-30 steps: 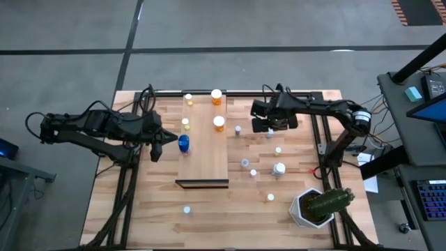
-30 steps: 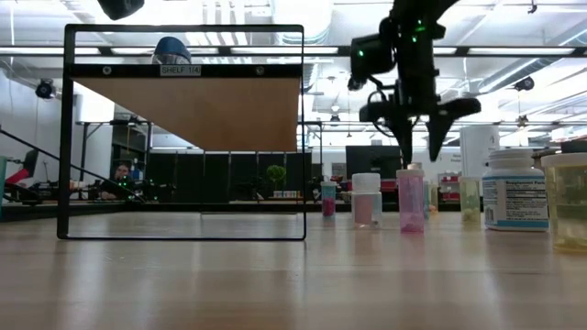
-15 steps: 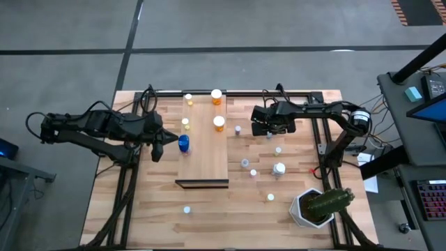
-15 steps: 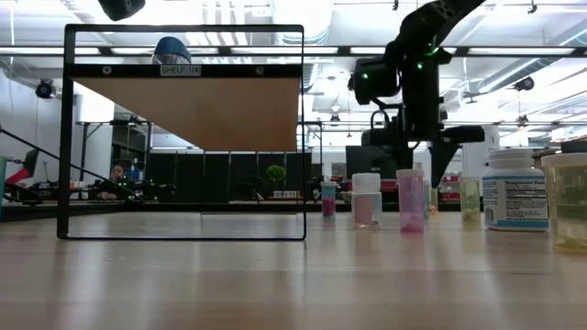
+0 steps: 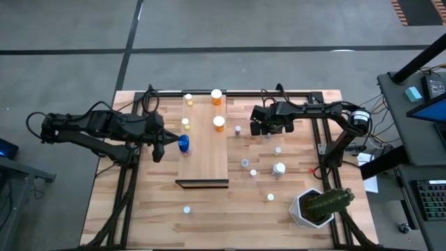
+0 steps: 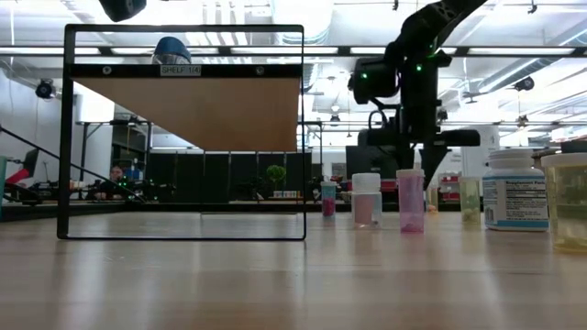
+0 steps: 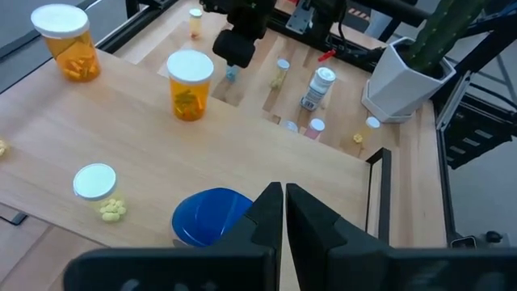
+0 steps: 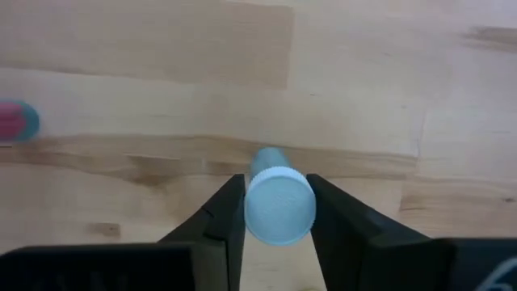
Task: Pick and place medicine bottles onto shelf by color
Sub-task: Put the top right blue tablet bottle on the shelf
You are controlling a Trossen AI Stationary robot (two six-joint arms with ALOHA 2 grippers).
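Observation:
My right gripper (image 8: 279,202) points down over the table right of the shelf (image 5: 205,150) and is part open over a small whitish medicine bottle (image 8: 275,186) with a pale cap. In the high view the gripper (image 5: 268,130) hides this bottle. My left gripper (image 7: 284,194) is shut and hangs in the air just left of the blue bottle (image 5: 183,143), which stands on the shelf and is touched by neither gripper. Two orange bottles (image 5: 219,123) and small yellowish ones (image 5: 185,123) also stand on the shelf. My right gripper has the whitish bottle's cap (image 8: 260,212) between its two part-open fingers, one finger (image 8: 222,214) on each side. The fingers come from above, pointing down. The bottle is upright, and its base appears to stand on the table.
Several small bottles (image 5: 278,150) and a larger white one (image 5: 279,168) stand on the table right of the shelf; one pink bottle (image 5: 237,130) is close to my right gripper. A white pot with a cactus (image 5: 317,206) stands at the near right. Black frame rails (image 5: 322,139) line the table's sides.
My right gripper has come down over the whitish bottle, and its fingers have drawn closer together around the cap. The bottle has stayed in place.

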